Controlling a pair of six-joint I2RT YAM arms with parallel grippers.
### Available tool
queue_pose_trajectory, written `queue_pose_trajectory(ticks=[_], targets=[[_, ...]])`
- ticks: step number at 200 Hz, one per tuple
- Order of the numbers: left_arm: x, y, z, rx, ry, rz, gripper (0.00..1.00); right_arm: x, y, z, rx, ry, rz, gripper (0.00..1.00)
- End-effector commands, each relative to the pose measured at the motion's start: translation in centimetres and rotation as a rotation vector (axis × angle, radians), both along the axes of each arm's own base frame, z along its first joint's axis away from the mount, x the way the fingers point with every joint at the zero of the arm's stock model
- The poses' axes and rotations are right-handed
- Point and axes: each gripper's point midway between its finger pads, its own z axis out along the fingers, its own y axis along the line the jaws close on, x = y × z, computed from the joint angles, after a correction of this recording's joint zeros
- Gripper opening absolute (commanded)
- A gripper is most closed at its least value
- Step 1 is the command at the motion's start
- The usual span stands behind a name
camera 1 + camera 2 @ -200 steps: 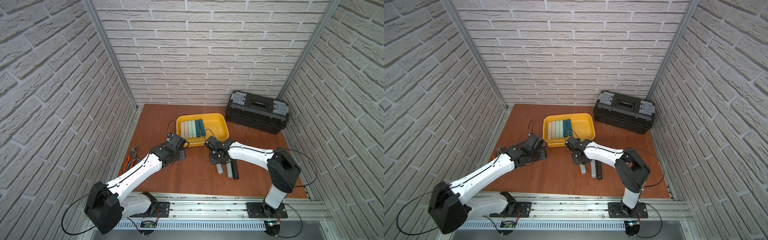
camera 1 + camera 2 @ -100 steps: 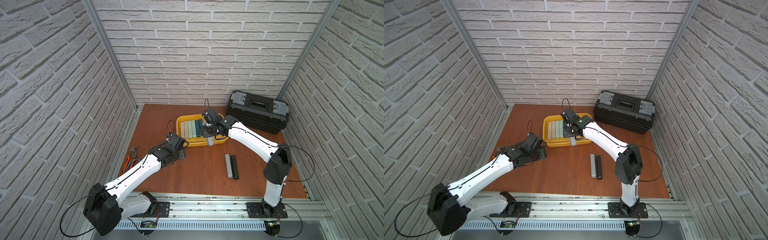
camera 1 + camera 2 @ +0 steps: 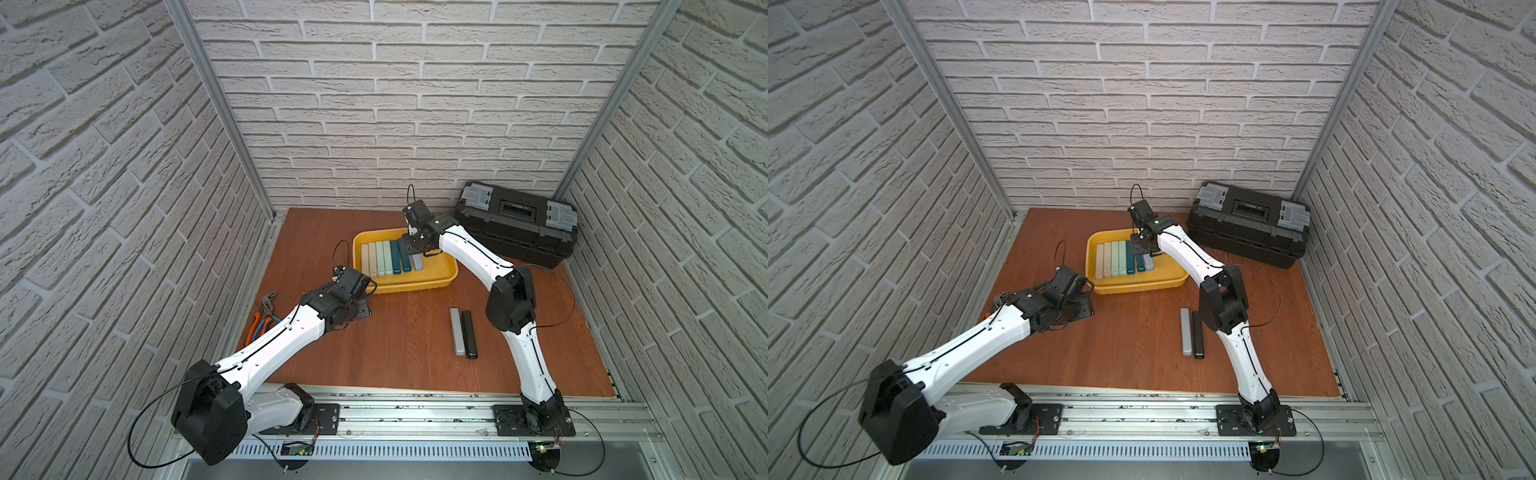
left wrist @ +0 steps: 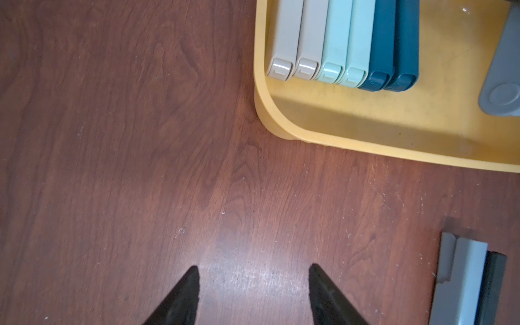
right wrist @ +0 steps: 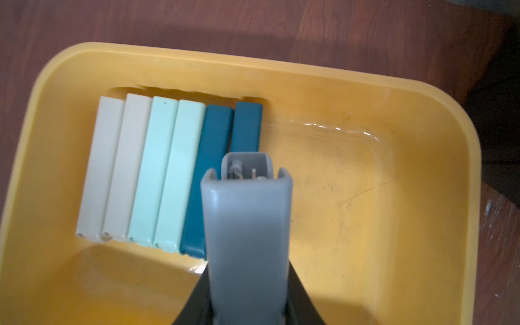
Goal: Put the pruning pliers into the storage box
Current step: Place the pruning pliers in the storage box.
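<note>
The storage box (image 3: pixel 415 286) (image 3: pixel 1138 286) is a yellow tray holding a row of pruning pliers (image 3: pixel 386 257) (image 5: pixel 157 174): two beige, two mint, two teal bars side by side. My right gripper (image 3: pixel 415 249) (image 5: pixel 249 267) is shut on a grey bar (image 3: pixel 417 262) (image 5: pixel 247 225), held over the tray just beside the teal bars. On the table, a grey bar (image 3: pixel 457 332) (image 4: pixel 461 281) and a black bar (image 3: pixel 469 334) (image 4: pixel 492 287) lie together. My left gripper (image 3: pixel 359 309) (image 4: pixel 253 267) is open over bare table near the tray's front left corner (image 4: pixel 281 132).
A black toolbox (image 3: pixel 515 224) with grey latches stands at the back right, behind the tray. Orange-handled and blue-handled pliers (image 3: pixel 262 320) lie at the table's left edge. Brick-pattern walls close in three sides.
My right gripper lifted the grey bar from the group on the table and carried it back over the tray, beside the teal bars. The left arm has stayed put.
</note>
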Motion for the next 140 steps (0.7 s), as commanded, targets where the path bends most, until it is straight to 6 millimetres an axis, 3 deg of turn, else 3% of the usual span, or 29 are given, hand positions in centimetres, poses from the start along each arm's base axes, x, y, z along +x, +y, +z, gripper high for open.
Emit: queue_pose_trajectory(ticks=[1, 29, 73, 140], targets=[[0.8, -0.4, 0.3, -0.021, -0.008, 0.012, 0.62, 1.9, -0.4, 0.2, 0.018, -0.031, 0.001, 0.15], [1.2, -0.5, 0.2, -0.023, 0.000, 0.020, 0.62, 3.0, -1.2, -2.0, 0.016, -0.009, -0.021, 0.15], [1.4, -0.5, 0.1, -0.016, 0.024, 0.019, 0.62, 4.6, -2.1, -3.5, 0.066, 0.002, -0.062, 0.15], [1.5, -0.4, 0.1, -0.014, 0.036, 0.025, 0.62, 5.5, -1.3, -6.4, 0.098, 0.026, -0.079, 0.15]])
